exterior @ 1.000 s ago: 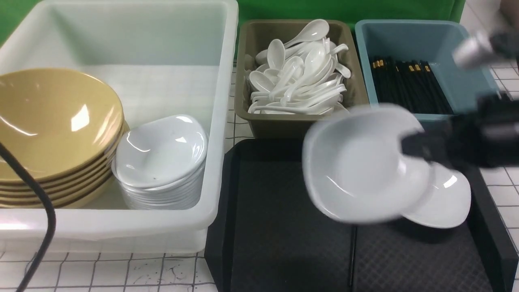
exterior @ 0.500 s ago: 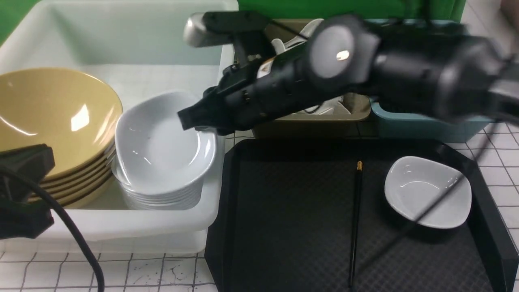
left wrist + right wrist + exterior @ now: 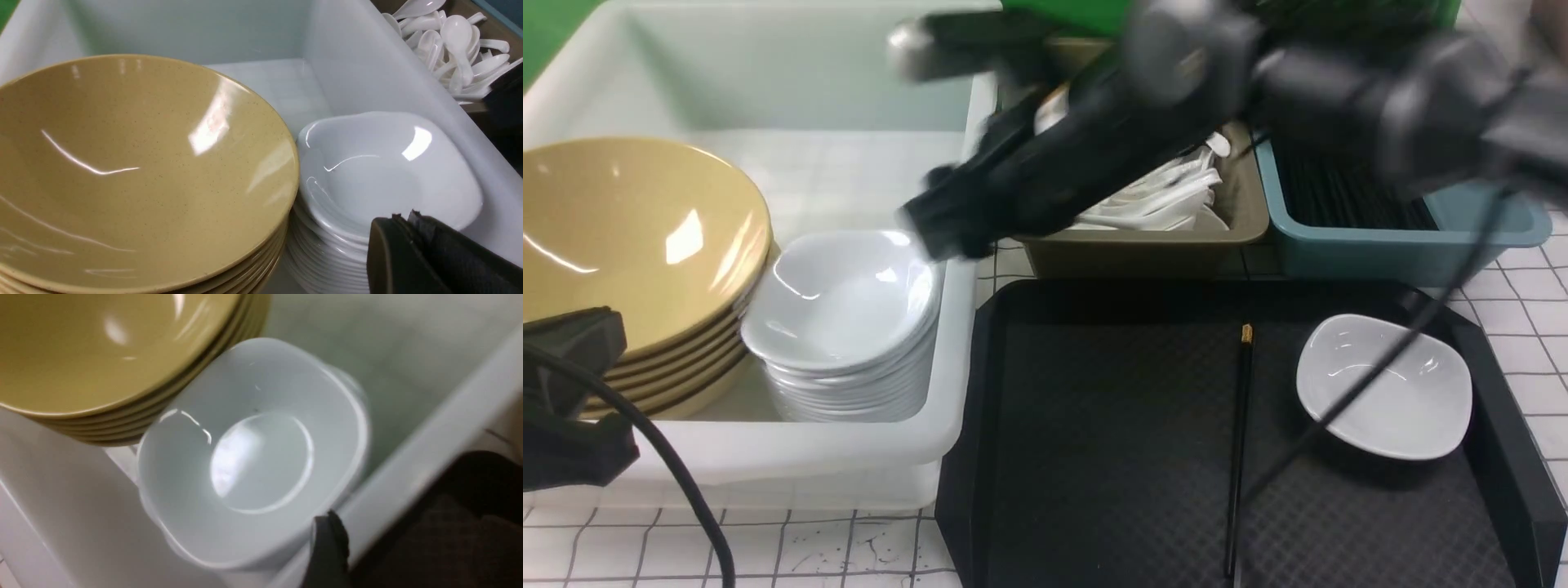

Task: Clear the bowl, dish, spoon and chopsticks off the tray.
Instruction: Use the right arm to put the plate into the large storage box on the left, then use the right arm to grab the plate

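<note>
on the front view's tray, open floor left of one chopstick; a dish sits by the right rim. right arm slants across, right gripper over the tub's dish stack. left wrist view: left gripper closed, empty. right wrist view: jaws apart, finger beside the stack's rim.

A big white tub sits on the tiled table. To its right, a brown bin stands just beside a blue-grey bin, green backdrop beyond.
</note>
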